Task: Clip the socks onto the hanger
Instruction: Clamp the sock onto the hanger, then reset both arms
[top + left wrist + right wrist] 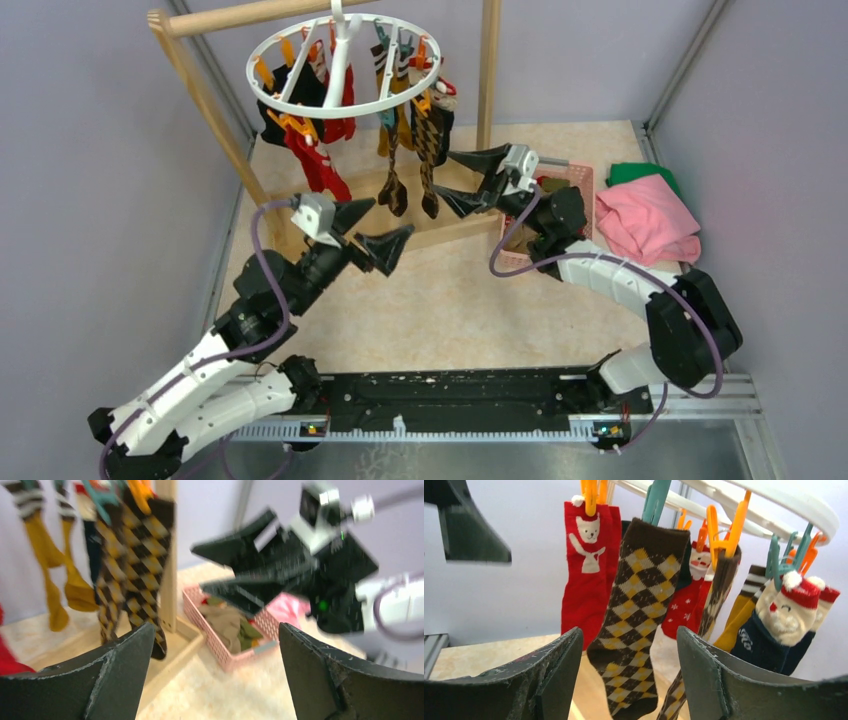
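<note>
Wooden rack frame point(200, 90) at back left; white ring hanger point(340, 60) hung from its bar. Socks point(320, 165) clipped round the ring, dangling: red, mustard, brown argyle sock point(639, 605). Left gripper point(392, 217) raised in front of the rack, fingers spread wide, empty, clear of the socks. Right gripper point(445, 175) just right of the argyle sock, fingers parted, holding nothing. Pink basket point(588, 185) behind it; pink cloth point(645, 220) and green cloth point(640, 172) far right.

The left arm point(215, 370) and right arm point(640, 285) had white shells and bulky black joints. A purple cable point(262, 250) looped along each. The left gripper point(393, 217) and right gripper point(444, 173) each had a pale grey camera block point(315, 213) and two black wedge-shaped fingers point(115, 675), scuffed along the edges. A small green light point(323, 605) glowed on the right wrist.
</note>
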Robot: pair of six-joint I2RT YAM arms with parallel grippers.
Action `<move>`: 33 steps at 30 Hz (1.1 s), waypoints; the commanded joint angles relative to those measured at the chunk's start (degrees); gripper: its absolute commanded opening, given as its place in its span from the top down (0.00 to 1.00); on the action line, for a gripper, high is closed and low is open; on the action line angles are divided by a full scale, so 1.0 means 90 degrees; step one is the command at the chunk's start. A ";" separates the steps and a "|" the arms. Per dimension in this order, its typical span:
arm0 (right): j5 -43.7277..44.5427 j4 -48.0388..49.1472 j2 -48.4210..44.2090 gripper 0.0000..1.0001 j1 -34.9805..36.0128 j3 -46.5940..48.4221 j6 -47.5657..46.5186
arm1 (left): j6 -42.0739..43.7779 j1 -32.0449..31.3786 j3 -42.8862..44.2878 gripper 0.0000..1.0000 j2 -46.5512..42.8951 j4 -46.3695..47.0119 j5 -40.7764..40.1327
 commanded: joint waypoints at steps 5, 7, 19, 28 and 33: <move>0.0944 -0.1668 -0.1179 0.25 0.0035 -0.0808 -0.0074 | 0.0627 0.0016 -0.2754 0.01 -0.1129 0.2301 0.2544; 0.1186 -0.2133 -0.1465 0.23 0.0039 -0.1035 -0.0239 | 0.0624 0.0015 -0.3121 0.01 -0.1183 0.2508 0.2553; 0.2431 -0.3728 -0.2624 0.03 0.0023 -0.1286 -0.0623 | -0.0875 0.0645 -0.4905 0.01 -0.0815 0.3831 0.1670; 0.3606 -0.3705 -0.2893 0.01 -0.0883 -0.1832 0.0615 | -0.2470 0.3040 -0.5591 0.01 -0.0907 0.3661 0.2050; 0.4037 -0.4088 -0.2592 0.01 -0.1911 -0.1802 0.2064 | -0.3051 0.3885 -0.5347 0.01 -0.0889 0.3262 0.1954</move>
